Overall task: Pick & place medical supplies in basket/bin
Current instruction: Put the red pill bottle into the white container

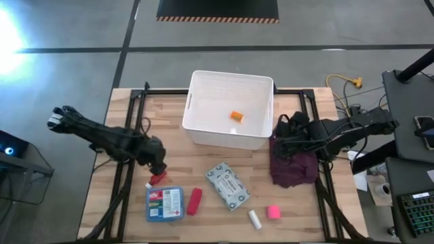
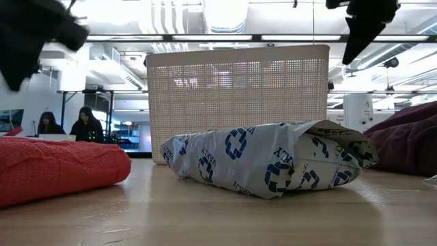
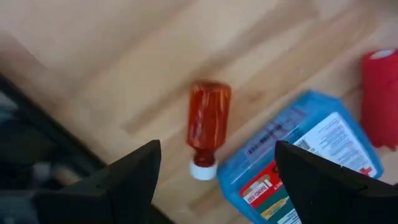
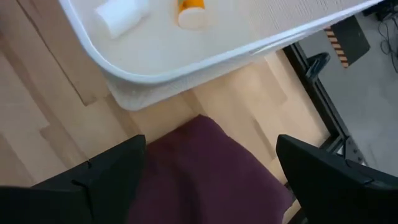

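My left gripper is open and hovers above the small red bottle. The bottle lies on its side on the table, white cap toward the blue first-aid box. My right gripper is open above the maroon cloth, beside the white tub. An orange bottle lies in the tub, with a small white item near it. The grey-white packet lies flat on the table.
A red roll lies right of the blue box. A white roll and a pink roll sit near the table's near edge. In the low view the tub stands behind the packet. People sit in the room beyond.
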Motion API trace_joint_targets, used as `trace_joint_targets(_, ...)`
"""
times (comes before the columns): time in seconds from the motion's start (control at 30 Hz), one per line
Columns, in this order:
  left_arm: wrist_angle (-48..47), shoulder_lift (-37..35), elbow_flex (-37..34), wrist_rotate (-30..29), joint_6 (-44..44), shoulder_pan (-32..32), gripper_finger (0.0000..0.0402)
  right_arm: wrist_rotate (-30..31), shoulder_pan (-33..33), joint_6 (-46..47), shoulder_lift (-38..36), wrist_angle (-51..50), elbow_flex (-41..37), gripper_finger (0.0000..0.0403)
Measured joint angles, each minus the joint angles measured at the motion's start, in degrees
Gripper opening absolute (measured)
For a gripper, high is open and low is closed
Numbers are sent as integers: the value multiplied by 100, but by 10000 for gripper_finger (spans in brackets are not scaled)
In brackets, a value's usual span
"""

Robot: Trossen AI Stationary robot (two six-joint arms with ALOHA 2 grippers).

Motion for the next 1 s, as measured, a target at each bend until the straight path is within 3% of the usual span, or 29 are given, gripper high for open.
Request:
trace_joint_targets(0.13,1194,-93,-883,333,-376,-205,297,-130,-56,29,1,26,-101,352)
trace_joint_targets(0.23,1406,-27,-1209,359,-557,-230,297,-267,-58,29,0,61,-167,352)
trace_joint_targets(0.6,2068,161,-1645,311,-555,-228,301,-345,-104,28,0,109,-279,352)
trace_joint_targets(1.0,2360,1180,-1711,370,56,-228,309,-343,-310,-8,0,129,-297,352)
